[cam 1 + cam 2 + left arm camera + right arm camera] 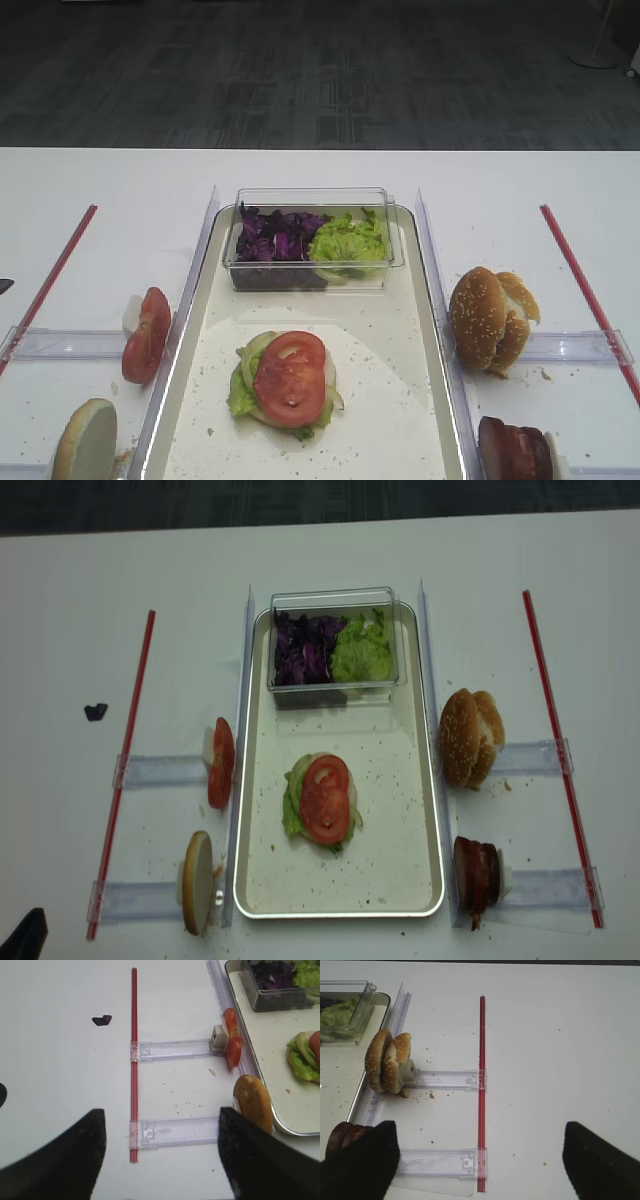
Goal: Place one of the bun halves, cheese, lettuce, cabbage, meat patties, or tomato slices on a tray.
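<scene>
The tray (432, 810) lies mid-table and holds a stack of bun, lettuce and a tomato slice (326, 798). At its far end, a clear tub holds cabbage (275, 238) and lettuce (348, 240). Left of the tray stand tomato slices (232, 1037) and a bun half (254, 1102). To its right stand bun halves (387, 1062) and meat patties (342, 1140). My left gripper (161, 1120) hangs open over the table, its right finger beside that bun half. My right gripper (480, 1132) is open over bare table. I make out no cheese.
Red strips (125, 770) (560, 750) run along both sides, joined to clear plastic holders (175, 1050) (450, 1079) that prop the food upright. A dark purple scrap (102, 1020) lies on the table far left. Crumbs speckle the tray floor and table.
</scene>
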